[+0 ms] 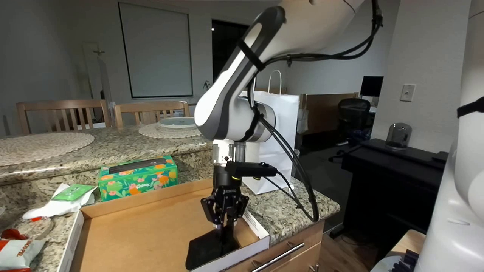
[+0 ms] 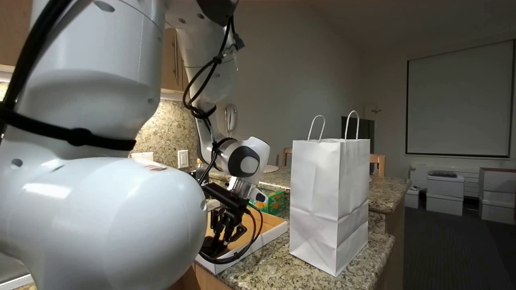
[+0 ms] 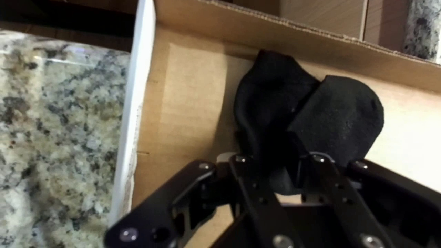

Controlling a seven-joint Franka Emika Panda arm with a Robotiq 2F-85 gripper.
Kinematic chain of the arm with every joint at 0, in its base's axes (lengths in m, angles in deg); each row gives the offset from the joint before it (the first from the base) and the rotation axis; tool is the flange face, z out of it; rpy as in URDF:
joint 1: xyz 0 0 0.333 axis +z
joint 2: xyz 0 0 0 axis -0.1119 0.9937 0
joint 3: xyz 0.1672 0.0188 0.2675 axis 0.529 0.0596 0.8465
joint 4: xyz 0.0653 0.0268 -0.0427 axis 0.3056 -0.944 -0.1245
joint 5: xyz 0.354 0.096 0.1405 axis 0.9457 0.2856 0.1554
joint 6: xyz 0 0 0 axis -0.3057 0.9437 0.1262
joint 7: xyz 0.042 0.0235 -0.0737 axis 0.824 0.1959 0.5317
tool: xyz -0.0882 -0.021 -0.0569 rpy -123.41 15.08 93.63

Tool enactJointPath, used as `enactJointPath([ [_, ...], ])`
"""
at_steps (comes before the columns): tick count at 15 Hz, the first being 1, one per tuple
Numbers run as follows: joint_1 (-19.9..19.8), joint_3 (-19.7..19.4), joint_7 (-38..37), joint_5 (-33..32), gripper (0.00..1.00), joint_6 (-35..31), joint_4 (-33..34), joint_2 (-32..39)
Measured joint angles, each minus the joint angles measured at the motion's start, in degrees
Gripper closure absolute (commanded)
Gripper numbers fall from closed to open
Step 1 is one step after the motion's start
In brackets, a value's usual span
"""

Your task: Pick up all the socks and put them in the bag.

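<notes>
Black socks lie within the partly closed gripper, whether firmly held unclear, so squeeze fully before lifting straight off the cardboard tray.

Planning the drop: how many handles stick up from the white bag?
2. In an exterior view, the left handle, as pictured, and the right handle both rise from the top of the bag; neither looks hidden.
</notes>
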Motion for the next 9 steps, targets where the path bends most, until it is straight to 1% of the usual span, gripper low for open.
enactJointPath([
  [3, -0.86, -0.12, 0.02, 1.26, 0.95, 0.13, 0.01, 0.06],
  [5, -1.24, -0.12, 0.15, 2.31, 0.91, 0.56, 0.11, 0.18],
  [9, -1.47, -0.03, 1.78, 3.16, 0.89, 3.05, 2.5, 0.16],
])
